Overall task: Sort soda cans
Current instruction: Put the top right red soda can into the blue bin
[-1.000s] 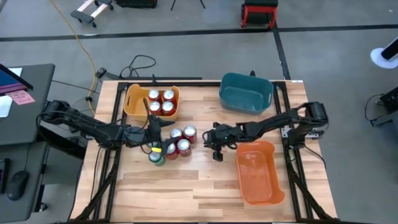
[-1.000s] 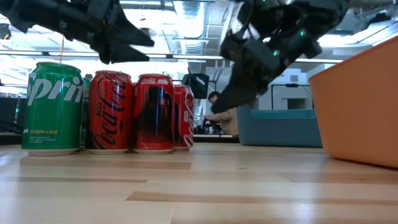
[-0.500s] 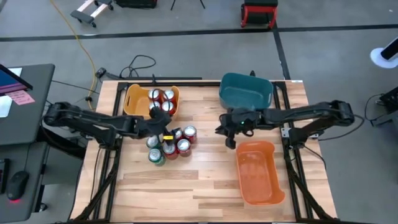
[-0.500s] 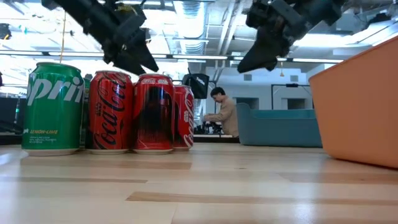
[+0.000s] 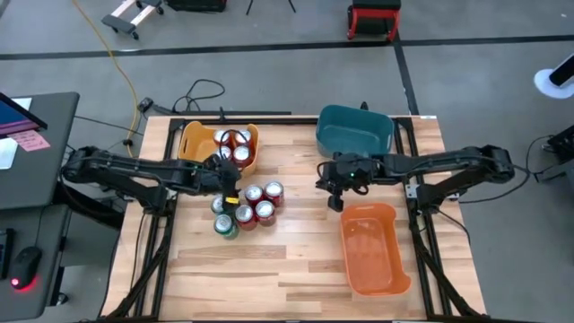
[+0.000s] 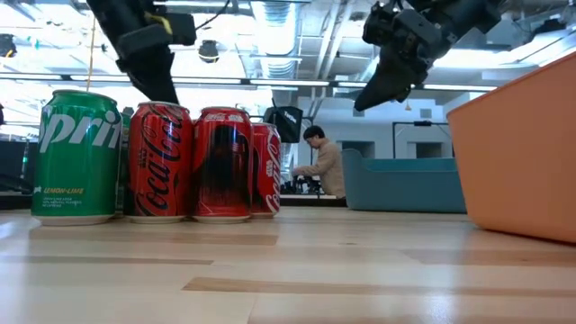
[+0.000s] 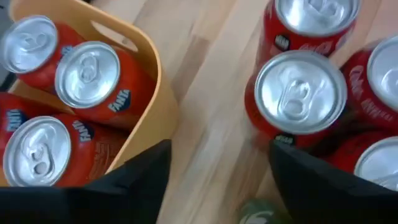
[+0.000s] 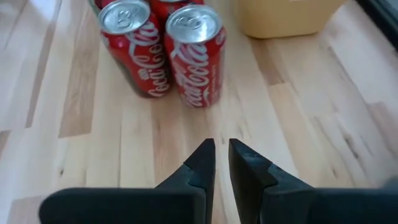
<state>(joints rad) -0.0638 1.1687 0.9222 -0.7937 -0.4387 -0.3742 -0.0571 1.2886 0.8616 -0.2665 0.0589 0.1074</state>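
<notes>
Left gripper [image 5: 230,187] fingers apart over the red metal soda cans [image 5: 256,203] (nothing held); right gripper [image 8: 221,163] nearly together, empty, above bare wooden table [image 5: 296,260].

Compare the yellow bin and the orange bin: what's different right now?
The yellow bin sits at the table's far left and holds red-orange cans; the orange bin sits near right and holds nothing. The left gripper hovers beside the yellow bin's edge, fingers apart; the right gripper hangs just beyond the orange bin's far rim, fingers nearly together. Both are open-topped plastic tubs on the wooden table.
</notes>
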